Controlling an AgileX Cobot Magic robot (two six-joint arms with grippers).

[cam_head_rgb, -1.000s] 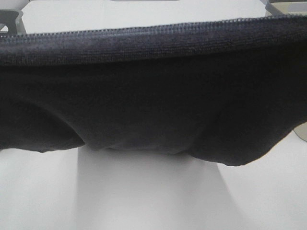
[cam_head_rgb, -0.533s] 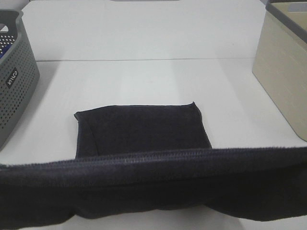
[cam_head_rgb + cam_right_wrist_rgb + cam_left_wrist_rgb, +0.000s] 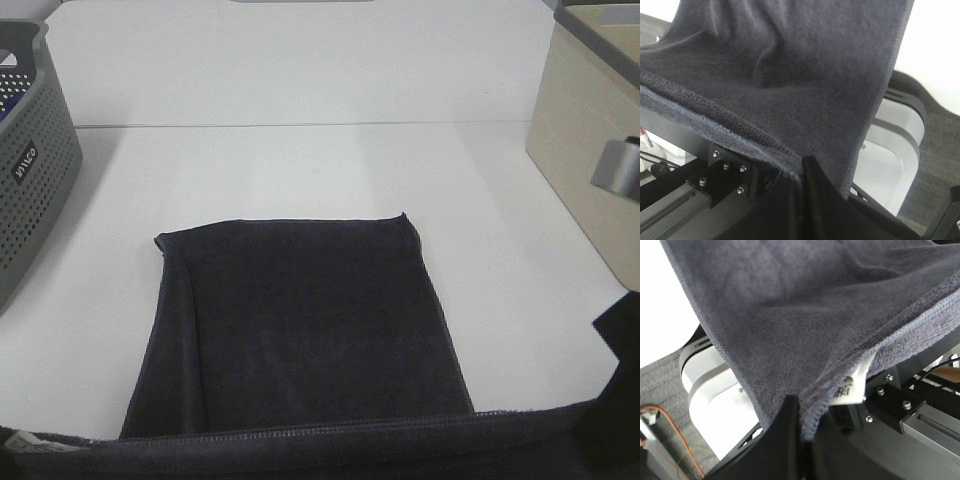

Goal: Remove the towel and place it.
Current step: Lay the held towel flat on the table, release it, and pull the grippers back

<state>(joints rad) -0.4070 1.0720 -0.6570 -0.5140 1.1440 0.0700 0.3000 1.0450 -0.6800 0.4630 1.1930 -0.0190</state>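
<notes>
towel (image 3: pixel 300 320) = dark terry, pinched at both near corners. L gripper (image 3: pixel 801 410) clamped shut on the corner w/ the white tag (image 3: pixel 850 387), R gripper (image 3: pixel 801 167) clamped shut on the other corner. Held hem (image 3: pixel 300 432) is stretched btwn them, so its long axis runs straight away from the grey perforated basket (image 3: pixel 40 180) toward the beige bin (image 3: pixel 580 150). Rest of cloth lies flat on the table (image 3: pixel 300 80) beside the basket, apart from it. Can't tell if the flat part is single layer or folded

L arm = nearer the basket, R arm = farthest from it, on the bin side. Bin sits beyond the towel from the basket, also clear of the cloth. Small grey metal part (image 3: pixel 615 168) in front of the bin, can't ID

IMO next = lay hem down + let go. Both arms should move level and at same pace, else hem skews. No obstacle seen in the path; main risk is terry snagging on the jaws at release
</notes>
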